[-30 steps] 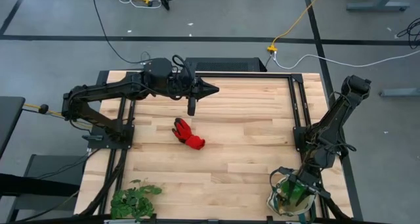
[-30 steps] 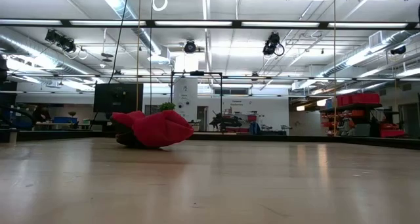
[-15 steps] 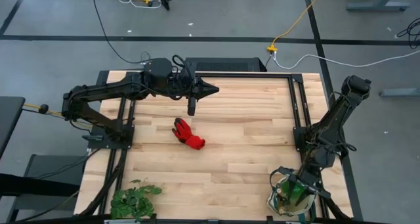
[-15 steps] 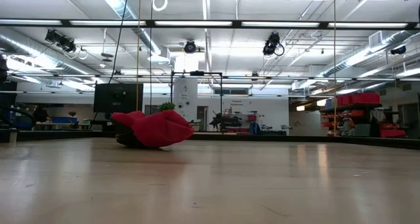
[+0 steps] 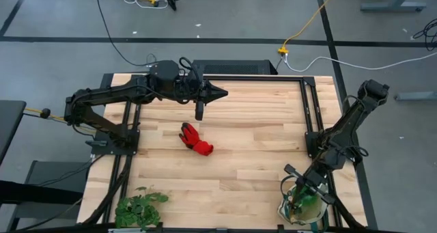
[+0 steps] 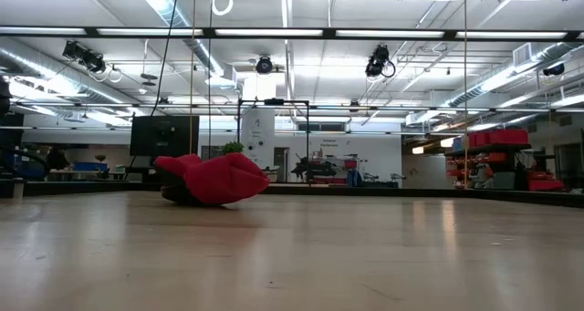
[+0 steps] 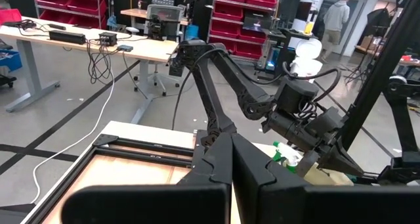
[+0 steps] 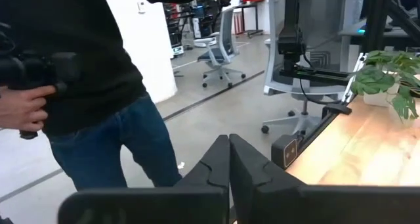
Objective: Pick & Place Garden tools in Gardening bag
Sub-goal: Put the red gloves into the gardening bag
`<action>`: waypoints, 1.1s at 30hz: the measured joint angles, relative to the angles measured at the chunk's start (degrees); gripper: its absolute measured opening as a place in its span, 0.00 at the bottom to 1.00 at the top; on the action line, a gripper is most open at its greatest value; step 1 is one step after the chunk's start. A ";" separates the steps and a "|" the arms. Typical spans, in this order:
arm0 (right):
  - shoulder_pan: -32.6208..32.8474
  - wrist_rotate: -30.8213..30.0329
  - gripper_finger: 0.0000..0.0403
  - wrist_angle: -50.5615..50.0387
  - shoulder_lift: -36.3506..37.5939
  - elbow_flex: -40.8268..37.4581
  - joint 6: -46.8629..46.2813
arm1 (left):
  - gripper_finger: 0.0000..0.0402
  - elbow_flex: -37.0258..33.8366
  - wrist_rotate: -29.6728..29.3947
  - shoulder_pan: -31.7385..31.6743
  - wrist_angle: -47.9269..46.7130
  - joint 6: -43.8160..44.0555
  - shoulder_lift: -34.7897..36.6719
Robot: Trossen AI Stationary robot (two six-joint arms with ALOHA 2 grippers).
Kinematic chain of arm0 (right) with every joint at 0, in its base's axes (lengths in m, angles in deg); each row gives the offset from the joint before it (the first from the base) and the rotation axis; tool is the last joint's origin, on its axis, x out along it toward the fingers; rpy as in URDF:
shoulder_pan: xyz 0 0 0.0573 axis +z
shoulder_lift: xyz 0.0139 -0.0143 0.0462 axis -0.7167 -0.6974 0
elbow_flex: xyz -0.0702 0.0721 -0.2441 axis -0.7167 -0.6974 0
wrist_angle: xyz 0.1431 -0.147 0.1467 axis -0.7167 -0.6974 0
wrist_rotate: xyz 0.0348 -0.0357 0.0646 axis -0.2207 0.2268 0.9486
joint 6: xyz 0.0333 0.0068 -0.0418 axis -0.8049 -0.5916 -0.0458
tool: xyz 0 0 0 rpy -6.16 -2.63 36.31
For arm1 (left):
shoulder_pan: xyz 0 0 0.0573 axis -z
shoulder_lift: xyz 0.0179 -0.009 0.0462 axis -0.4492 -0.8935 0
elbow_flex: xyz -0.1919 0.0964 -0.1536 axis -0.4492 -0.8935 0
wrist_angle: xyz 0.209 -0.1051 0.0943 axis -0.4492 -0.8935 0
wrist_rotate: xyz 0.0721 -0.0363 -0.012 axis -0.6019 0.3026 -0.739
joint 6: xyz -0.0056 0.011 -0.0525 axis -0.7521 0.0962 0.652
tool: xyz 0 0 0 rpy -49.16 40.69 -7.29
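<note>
The red glove (image 5: 196, 140) (image 6: 214, 179) lies flat on the wooden table, left of its middle. The cream gardening bag (image 5: 295, 212) (image 7: 328, 178) stands at the near right corner, and a green spray bottle (image 7: 283, 152) shows in it. My right gripper (image 5: 293, 177) (image 8: 229, 145) hangs just above the bag, shut and empty, pointing toward the near left. My left gripper (image 5: 222, 93) (image 7: 231, 145) hovers at the far side, shut and empty, pointing right, farther back than the glove. Other garden tools are out of view.
A leafy green plant bunch (image 5: 140, 207) (image 8: 387, 79) lies at the near left corner. Dark frame rails (image 5: 311, 117) run along the table's left, right and far sides. A person in a black top and jeans (image 8: 98, 86) stands off the table's near side.
My right gripper has risen a little out of the bag's mouth and tipped up toward level, its arm straightening slightly. The glove, the bag and my left arm have kept still.
</note>
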 joint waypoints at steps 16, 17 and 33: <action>-5.88 0.80 0.00 0.28 5.89 0.00 -0.52 | 0.01 0.00 1.31 -0.02 0.00 -0.50 0.00; -6.69 0.79 0.00 0.28 6.43 0.00 -0.52 | 0.01 0.00 1.31 -0.01 0.00 -0.50 0.00; -22.31 -2.33 0.00 0.17 8.70 0.02 0.07 | 0.01 0.00 3.23 0.00 0.09 -2.03 0.00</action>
